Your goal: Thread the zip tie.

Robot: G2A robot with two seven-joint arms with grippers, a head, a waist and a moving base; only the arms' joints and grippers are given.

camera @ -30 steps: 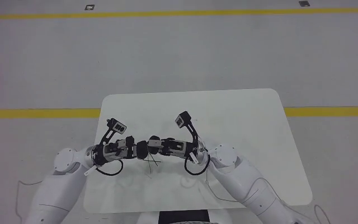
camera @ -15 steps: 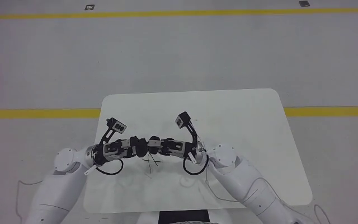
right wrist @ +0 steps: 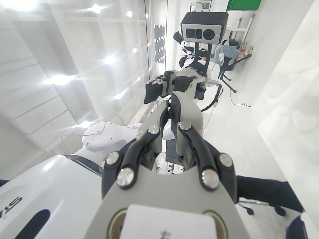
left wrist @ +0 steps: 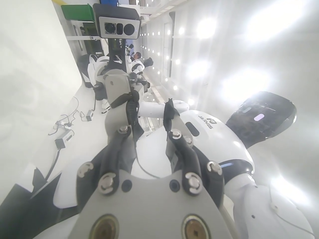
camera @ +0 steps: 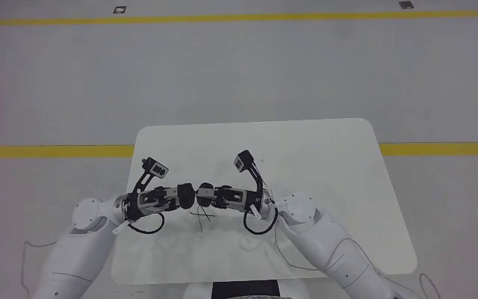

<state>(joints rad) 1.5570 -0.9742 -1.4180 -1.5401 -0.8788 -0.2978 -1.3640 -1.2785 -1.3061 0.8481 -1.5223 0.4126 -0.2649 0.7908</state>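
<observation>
Both arms meet tip to tip above the middle of the white table [camera: 314,149], a little to the left. My left gripper [camera: 187,196] stands open, its fingers well apart in the left wrist view [left wrist: 147,103]. A thin black zip tie [left wrist: 140,162] runs along one finger and curves down toward the palm. My right gripper [camera: 205,196] faces it at almost no distance. In the right wrist view its ridged pads [right wrist: 176,110] are pressed close together [right wrist: 171,100], apparently on the tie, which is hidden between them. The join between the two grippers is too small to read from above.
A few loose thin dark ties [camera: 202,216] lie on the table just under the grippers, toward the front edge. The table's back and right parts are bare white surface. A yellow floor line [camera: 67,151] runs behind the table.
The right gripper has slid a little toward the left gripper, leaving a small gap between them. The left arm has hardly moved.
</observation>
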